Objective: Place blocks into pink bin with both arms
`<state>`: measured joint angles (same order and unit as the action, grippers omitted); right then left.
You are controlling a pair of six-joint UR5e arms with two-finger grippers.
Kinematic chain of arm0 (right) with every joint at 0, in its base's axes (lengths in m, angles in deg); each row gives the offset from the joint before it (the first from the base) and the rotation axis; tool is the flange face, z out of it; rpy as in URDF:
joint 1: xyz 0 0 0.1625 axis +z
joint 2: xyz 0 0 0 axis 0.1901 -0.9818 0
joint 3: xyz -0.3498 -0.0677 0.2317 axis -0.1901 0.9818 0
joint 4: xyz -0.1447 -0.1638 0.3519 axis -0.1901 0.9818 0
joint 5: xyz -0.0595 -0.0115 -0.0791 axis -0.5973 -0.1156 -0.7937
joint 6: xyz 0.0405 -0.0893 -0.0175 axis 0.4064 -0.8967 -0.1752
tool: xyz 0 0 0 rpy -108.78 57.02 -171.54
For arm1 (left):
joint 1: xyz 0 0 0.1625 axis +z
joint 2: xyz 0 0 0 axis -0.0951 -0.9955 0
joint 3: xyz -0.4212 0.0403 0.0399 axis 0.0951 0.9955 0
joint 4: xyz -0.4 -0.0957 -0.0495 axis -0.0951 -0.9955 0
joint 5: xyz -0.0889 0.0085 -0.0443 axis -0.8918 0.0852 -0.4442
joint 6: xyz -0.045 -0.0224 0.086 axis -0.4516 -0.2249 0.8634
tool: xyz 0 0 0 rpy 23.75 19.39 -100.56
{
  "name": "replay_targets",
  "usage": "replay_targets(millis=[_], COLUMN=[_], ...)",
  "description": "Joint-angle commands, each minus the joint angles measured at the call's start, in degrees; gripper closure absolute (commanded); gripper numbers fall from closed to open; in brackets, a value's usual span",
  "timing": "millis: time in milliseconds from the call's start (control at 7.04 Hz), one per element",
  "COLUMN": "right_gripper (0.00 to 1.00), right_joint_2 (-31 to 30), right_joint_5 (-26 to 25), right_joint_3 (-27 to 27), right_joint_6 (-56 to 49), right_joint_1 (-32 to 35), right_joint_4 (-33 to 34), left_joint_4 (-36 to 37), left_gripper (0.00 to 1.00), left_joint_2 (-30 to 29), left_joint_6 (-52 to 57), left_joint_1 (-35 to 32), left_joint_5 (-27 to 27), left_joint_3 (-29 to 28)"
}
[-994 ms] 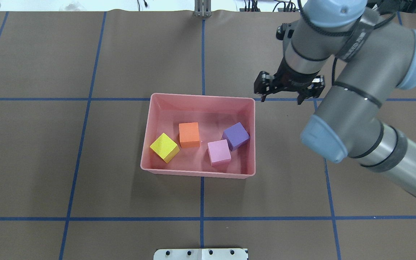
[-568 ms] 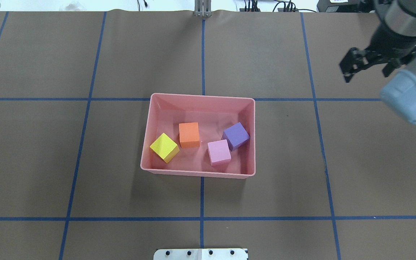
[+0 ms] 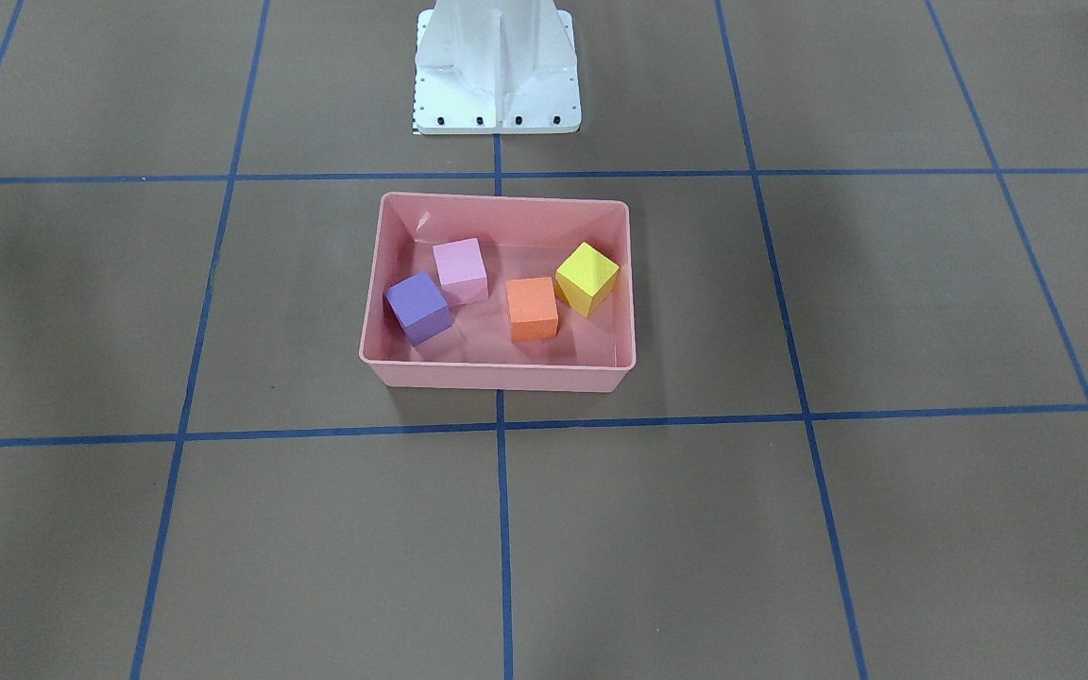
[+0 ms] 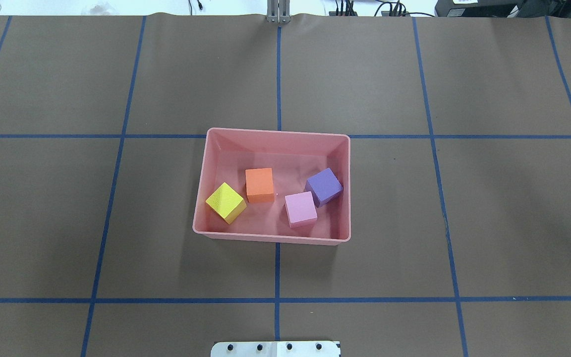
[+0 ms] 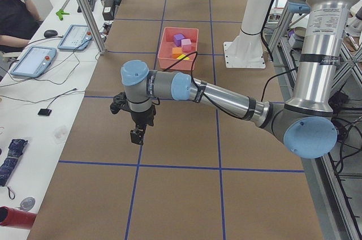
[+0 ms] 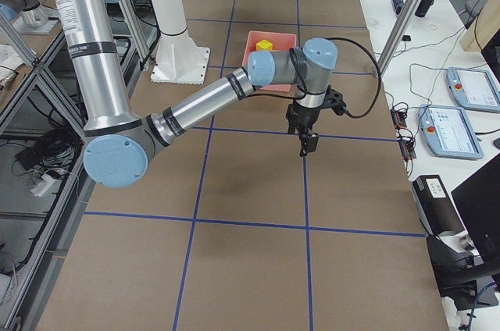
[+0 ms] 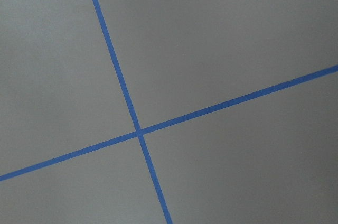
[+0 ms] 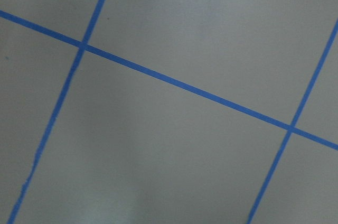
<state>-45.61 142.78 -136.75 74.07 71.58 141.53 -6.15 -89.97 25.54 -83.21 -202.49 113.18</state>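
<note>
The pink bin (image 4: 275, 132) stands at the table's middle; it also shows in the front view (image 3: 497, 376). Four blocks lie inside it: yellow (image 4: 225, 203), orange (image 4: 259, 184), pale pink (image 4: 300, 208) and purple (image 4: 323, 186). Neither arm shows in the overhead or front view. My left gripper (image 5: 137, 132) hangs over bare table far from the bin in the exterior left view. My right gripper (image 6: 306, 142) hangs over bare table at the other end in the exterior right view. Both are open. Both wrist views show only brown table with blue tape lines.
The white pedestal base (image 3: 497, 71) stands just behind the bin on the robot's side. Blue tape lines grid the brown table (image 4: 117, 198). An operator (image 5: 14, 11) sits at a side desk with tablets (image 5: 34, 59).
My right arm has swung away from beside the bin, to the right and out of the overhead view. The bin and the four blocks have not moved.
</note>
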Motion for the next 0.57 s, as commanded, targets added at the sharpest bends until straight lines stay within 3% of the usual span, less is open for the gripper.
replay_targets(millis=[0,284,426], right_gripper=[0.00,0.00,0.00], right_joint_2=[-1.9,-9.1,-10.2], right_joint_5=[1.7,5.6,6.3], right_joint_3=[10.8,13.1,13.6], right_joint_6=[-0.8,-0.5,0.9], right_joint_1=[4.6,4.8,5.4], right_joint_4=[-8.2,-19.4,-20.0], left_joint_4=[-2.2,-2.4,-4.7], left_gripper=[0.00,0.00,0.00], left_joint_2=[1.1,2.4,4.6], left_joint_6=[-2.9,-6.1,-5.9], left_joint_1=[-1.2,-1.7,-1.7], left_joint_5=[0.0,-0.3,-0.4], left_joint_3=[-2.5,-1.9,-2.5])
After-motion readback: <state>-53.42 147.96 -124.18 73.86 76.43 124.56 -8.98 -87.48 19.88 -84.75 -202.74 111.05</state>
